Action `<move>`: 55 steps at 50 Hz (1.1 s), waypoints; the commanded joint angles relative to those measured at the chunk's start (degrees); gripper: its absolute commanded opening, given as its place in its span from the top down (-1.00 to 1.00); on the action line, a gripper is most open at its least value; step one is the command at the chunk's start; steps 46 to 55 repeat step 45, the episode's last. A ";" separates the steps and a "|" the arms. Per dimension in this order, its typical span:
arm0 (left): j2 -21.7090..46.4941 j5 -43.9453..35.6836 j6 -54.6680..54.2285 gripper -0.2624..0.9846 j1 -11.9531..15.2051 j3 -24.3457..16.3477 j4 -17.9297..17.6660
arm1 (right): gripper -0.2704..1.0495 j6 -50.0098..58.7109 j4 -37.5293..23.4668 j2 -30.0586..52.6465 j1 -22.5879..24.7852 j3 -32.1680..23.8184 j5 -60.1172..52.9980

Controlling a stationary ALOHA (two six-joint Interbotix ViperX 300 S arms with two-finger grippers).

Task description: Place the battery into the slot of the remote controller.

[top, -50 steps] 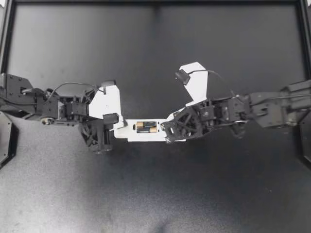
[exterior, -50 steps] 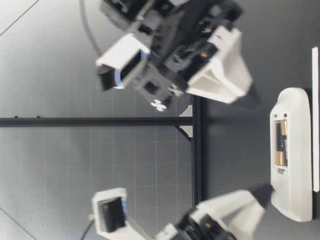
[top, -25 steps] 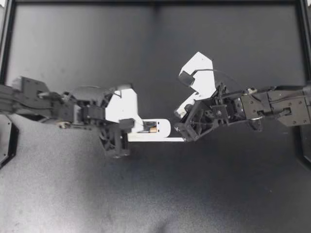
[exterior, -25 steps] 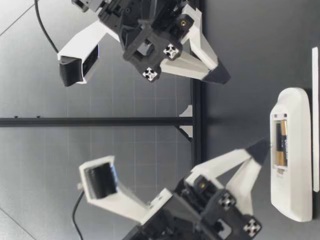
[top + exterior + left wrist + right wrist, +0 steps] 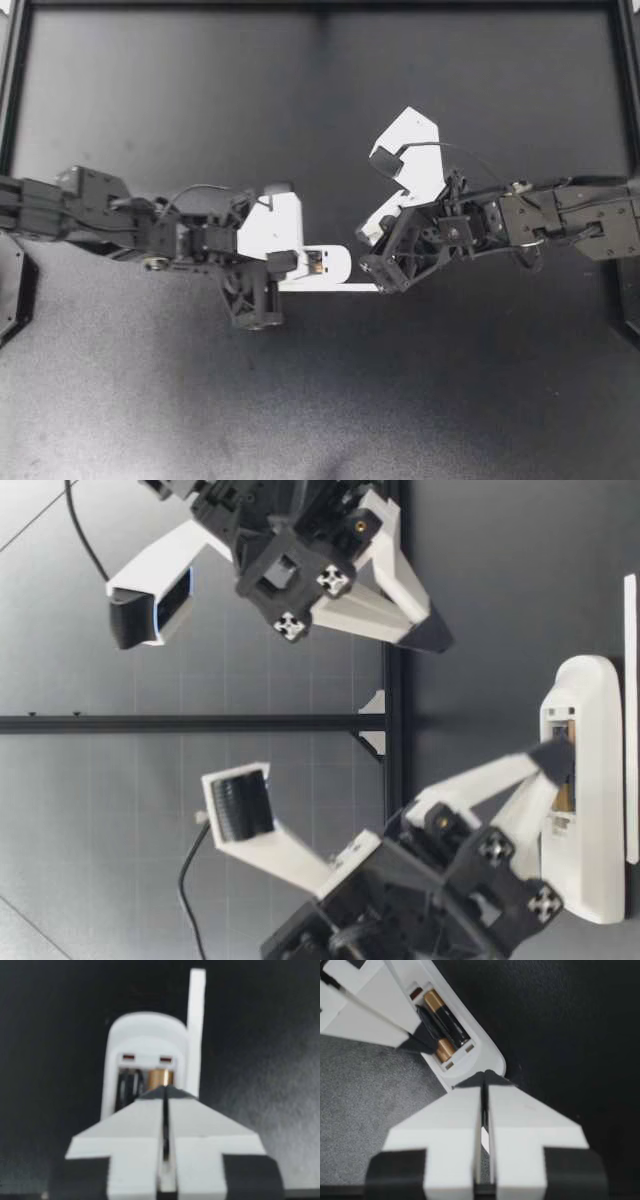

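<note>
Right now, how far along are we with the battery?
Done: two batteries lie in the open slot of the remote. In hand: my left claw, shut and empty, has its tip at the batteries, seemingly pressing them in. My right claw, also shut, hangs raised by the remote's end. Left: confirm both sit flat, then pull back.

One camera looks straight down at the table (image 5: 320,400), another across it. Both wrist cameras closely share the remote controller (image 5: 145,1035).

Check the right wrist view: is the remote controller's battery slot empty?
No, two batteries lie side by side inside the open remote controller.
</note>
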 commanded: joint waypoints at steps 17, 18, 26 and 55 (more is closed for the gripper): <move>-17.23 -1.32 0.18 0.84 0.09 3.25 0.09 | 0.80 -12.66 -6.42 -6.94 1.67 -0.09 -6.94; -17.84 -1.49 0.18 0.84 0.09 3.43 0.18 | 0.80 -13.18 -6.42 -7.03 1.93 -0.09 -7.29; -21.53 -3.25 0.09 0.84 0.09 5.80 0.09 | 0.80 -16.44 -6.42 -7.12 3.08 0.18 -9.14; -22.15 -4.83 0.70 0.84 0.09 7.21 0.09 | 0.80 -17.05 -6.42 -7.29 3.34 0.18 -9.32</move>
